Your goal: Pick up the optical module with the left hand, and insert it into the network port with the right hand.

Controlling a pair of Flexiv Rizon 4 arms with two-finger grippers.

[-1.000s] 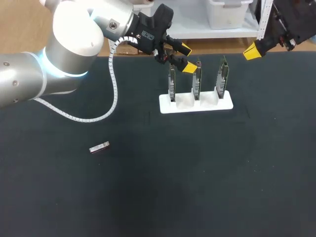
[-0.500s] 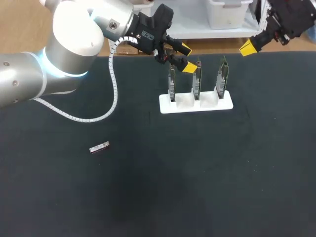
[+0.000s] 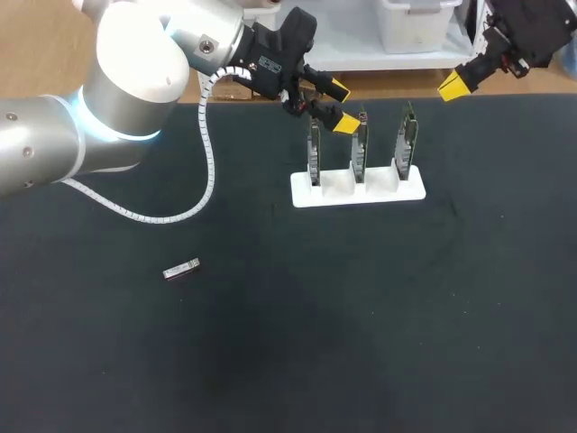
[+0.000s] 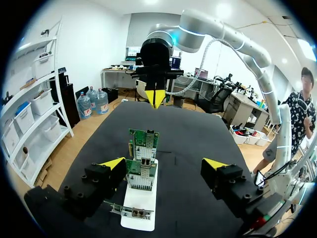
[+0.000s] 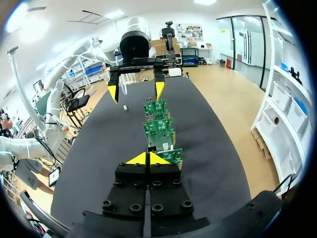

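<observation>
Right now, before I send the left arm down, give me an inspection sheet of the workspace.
Surface: black mat, flat.
Job's things: optical module lies loose on the mat, untouched; three network cards stand upright in a white holder.
Clutter: nothing seen.
Grippers: left gripper open above the cards; right gripper shut, empty, at the mat's far edge.
Cables: white spiral cable hangs from the left arm over the mat.
Surroundings: nothing seen reaching over the mat.
</observation>
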